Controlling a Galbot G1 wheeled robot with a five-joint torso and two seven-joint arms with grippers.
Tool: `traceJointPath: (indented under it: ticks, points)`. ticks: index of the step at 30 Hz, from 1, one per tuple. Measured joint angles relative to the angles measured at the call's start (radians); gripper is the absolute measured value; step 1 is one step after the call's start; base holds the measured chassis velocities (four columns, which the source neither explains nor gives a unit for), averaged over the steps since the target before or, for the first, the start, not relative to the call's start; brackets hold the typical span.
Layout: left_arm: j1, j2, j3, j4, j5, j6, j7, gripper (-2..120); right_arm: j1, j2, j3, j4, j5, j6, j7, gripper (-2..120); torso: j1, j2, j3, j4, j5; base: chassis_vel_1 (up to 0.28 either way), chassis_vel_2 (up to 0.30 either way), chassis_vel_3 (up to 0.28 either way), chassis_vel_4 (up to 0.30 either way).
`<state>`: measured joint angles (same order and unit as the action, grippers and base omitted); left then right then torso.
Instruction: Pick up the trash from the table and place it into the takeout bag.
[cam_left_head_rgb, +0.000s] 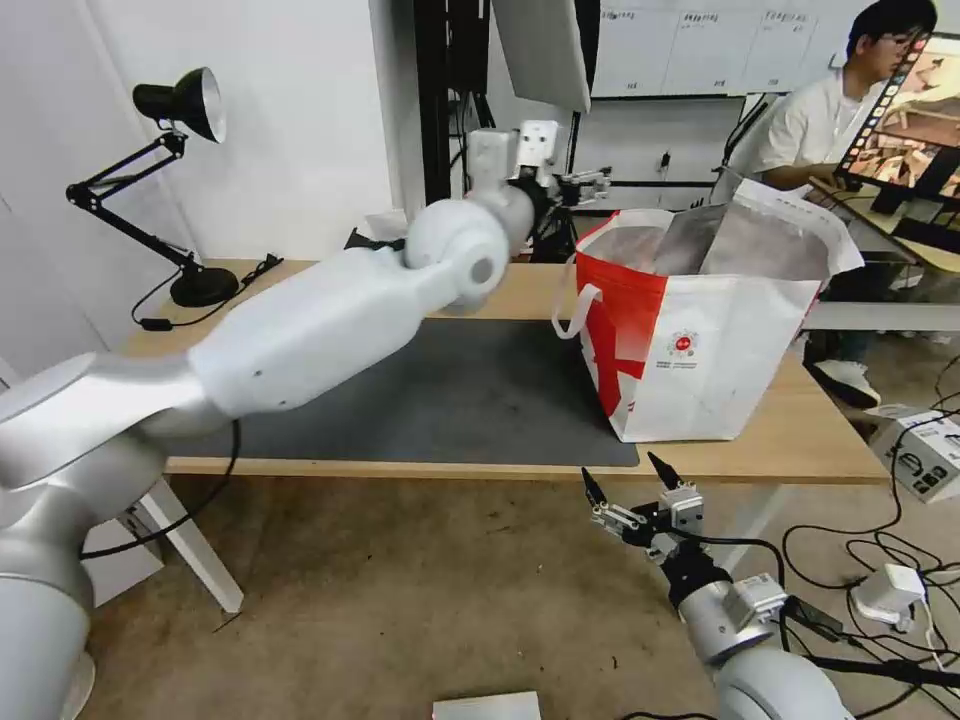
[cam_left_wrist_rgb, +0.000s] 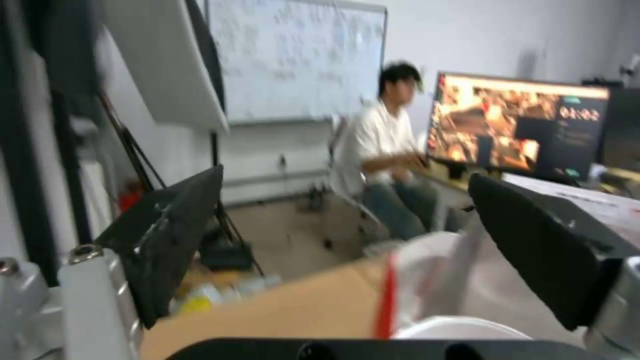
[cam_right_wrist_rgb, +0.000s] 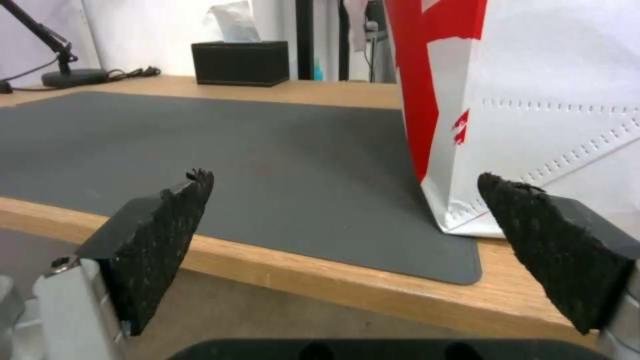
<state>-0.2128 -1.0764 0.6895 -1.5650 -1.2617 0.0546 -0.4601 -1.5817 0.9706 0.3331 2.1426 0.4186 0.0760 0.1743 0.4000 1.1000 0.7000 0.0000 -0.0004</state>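
In the head view, the long light-wood bench (cam_left_head_rgb: 820, 445) with white legs carries a large dark grey rectangular mat (cam_left_head_rgb: 440, 400), and on its right part stands the large boxy white takeout bag (cam_left_head_rgb: 720, 340) with a red side, silver foil lining and a small red round logo, its mouth open upward; what lies inside is hidden by the bag's walls and the crumpled foil. The left arm reaches far across the bench, and its bulky white forearm covers much of the mat's left part; the left hand (cam_left_head_rgb: 590, 185) sits high at the far edge, just left of the bag's rim, small and partly masked by the wrist, so its fingers are hard to read here. The right hand (cam_left_head_rgb: 628, 478) hangs below the near bench edge, in front of the bag, with its two black fingers spread and nothing between them. A black desk lamp (cam_left_head_rgb: 175, 110) stands at the far left corner. In the left wrist view, blurred, the left hand (cam_left_wrist_rgb: 347, 235) shows both dark fingers wide apart and empty, above the bench's far edge and the bag's red-and-white rim. In the right wrist view, the right hand (cam_right_wrist_rgb: 347, 235) is open and empty, level with the near bench edge; the bag's lower corner rests on the mat's right end, its top cut off, and a black tissue box (cam_right_wrist_rgb: 240, 62) sits at the far side.
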Motion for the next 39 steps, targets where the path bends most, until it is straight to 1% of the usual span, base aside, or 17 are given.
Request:
traceJointPath:
  ticks: [2, 5, 6, 8, 9, 12, 13, 14, 16, 18, 20, 21, 25, 27, 28, 33, 39]
  points:
    - [0.017, 0.028, -0.006, -0.019, 0.016, -0.023, 0.001, 100, 0.000, 0.000, 0.000, 0.000, 0.000, 0.000, 0.000, 100, 0.000, 0.000, 0.000, 0.0000, -0.0001, 0.000, 0.000, 0.000, 0.000]
    - [0.096, 0.144, -0.048, -0.104, 0.036, -0.121, 0.031, 100, 0.000, 0.000, 0.000, 0.000, 0.000, 0.000, 0.000, 100, 0.000, 0.000, 0.000, 0.0000, 0.0001, 0.000, 0.000, 0.000, 0.000]
    - [0.096, 0.144, -0.048, -0.104, 0.036, -0.121, 0.031, 100, 0.000, 0.000, 0.000, 0.000, 0.000, 0.000, 0.000, 100, 0.000, 0.000, 0.000, 0.0000, 0.0001, 0.000, 0.000, 0.000, 0.000]
    - [0.183, 0.221, -0.101, -0.166, 0.035, -0.146, 0.052, 100, 0.000, 0.000, 0.000, 0.000, 0.000, 0.000, 0.000, 100, 0.000, 0.000, 0.000, 0.0003, 0.0000, 0.000, 0.000, 0.000, 0.000]
    - [0.183, 0.221, -0.101, -0.166, 0.035, -0.146, 0.052, 100, 0.000, 0.000, 0.000, 0.000, 0.000, 0.000, 0.000, 100, 0.000, 0.000, 0.000, 0.0003, 0.0000, 0.000, 0.000, 0.000, 0.000]
    - [0.348, 0.308, -0.214, -0.238, 0.059, -0.160, 0.063, 100, 0.000, 0.000, 0.000, 0.000, 0.000, 0.000, 0.000, 100, 0.000, 0.000, 0.000, 0.0004, -0.0004, 0.000, 0.000, 0.000, 0.000]
    - [0.393, 0.326, -0.250, -0.252, 0.071, -0.168, 0.071, 100, 0.000, 0.000, 0.000, 0.000, 0.000, 0.000, 0.000, 100, 0.000, 0.000, 0.000, 0.0004, -0.0004, 0.000, 0.000, 0.000, 0.000]
    - [0.393, 0.326, -0.250, -0.252, 0.071, -0.168, 0.071, 100, 0.000, 0.000, 0.000, 0.000, 0.000, 0.000, 0.000, 100, 0.000, 0.000, 0.000, 0.0004, -0.0004, 0.000, 0.000, 0.000, 0.000]
    - [0.496, 0.360, -0.338, -0.278, 0.110, -0.187, 0.091, 100, 0.000, 0.000, 0.000, 0.000, 0.000, 0.000, 0.000, 100, 0.000, 0.000, 0.000, 0.0000, 0.0004, 0.000, 0.000, 0.000, 0.000]
    - [0.532, 0.368, -0.367, -0.286, 0.123, -0.189, 0.098, 100, 0.000, 0.000, 0.000, 0.000, 0.000, 0.000, 0.000, 100, 0.000, 0.000, 0.000, 0.0001, 0.0001, 0.000, 0.000, 0.000, 0.000]
    - [0.654, 0.392, -0.458, -0.314, 0.162, -0.197, 0.121, 100, 0.000, 0.000, 0.000, 0.000, 0.000, 0.000, 0.000, 100, 0.000, 0.000, 0.000, -0.0001, 0.0002, 0.000, 0.000, 0.000, 0.000]
    - [0.654, 0.392, -0.458, -0.314, 0.162, -0.197, 0.121, 100, 0.000, 0.000, 0.000, 0.000, 0.000, 0.000, 0.000, 100, 0.000, 0.000, 0.000, -0.0001, 0.0002, 0.000, 0.000, 0.000, 0.000]
    - [0.909, 0.446, -0.667, -0.378, 0.229, -0.210, 0.157, 100, 0.000, 0.000, 0.000, 0.000, 0.000, 0.000, 0.000, 100, 0.000, 0.000, 0.000, 0.0003, 0.0003, 0.000, 0.000, 0.000, 0.000]
    - [0.936, 0.451, -0.688, -0.385, 0.238, -0.211, 0.160, 100, 0.000, 0.000, 0.000, 0.000, 0.000, 0.000, 0.000, 100, 0.000, 0.000, 0.000, 0.0002, 0.0002, 0.000, 0.000, 0.000, 0.000]
    - [1.025, 0.465, -0.746, -0.409, 0.267, -0.218, 0.169, 100, 0.000, 0.000, 0.000, 0.000, 0.000, 0.000, 0.000, 100, 0.000, 0.000, 0.000, 0.0003, 0.0002, 0.000, 0.000, 0.000, 0.000]
    - [1.150, 0.460, -0.799, -0.443, 0.336, -0.240, 0.171, 100, 0.000, 0.000, 0.000, 0.000, 0.000, 0.000, 0.000, 100, 0.000, 0.000, 0.000, 0.0000, 0.0003, 0.000, 0.000, 0.000, 0.000]
    - [1.306, 0.401, -0.866, -0.459, 0.498, -0.283, 0.118, 100, 0.000, 0.000, 0.000, 0.000, 0.000, 0.000, 0.000, 100, 0.000, 0.000, 0.000, -0.0002, 0.0003, 0.000, 0.000, 0.000, 0.000]
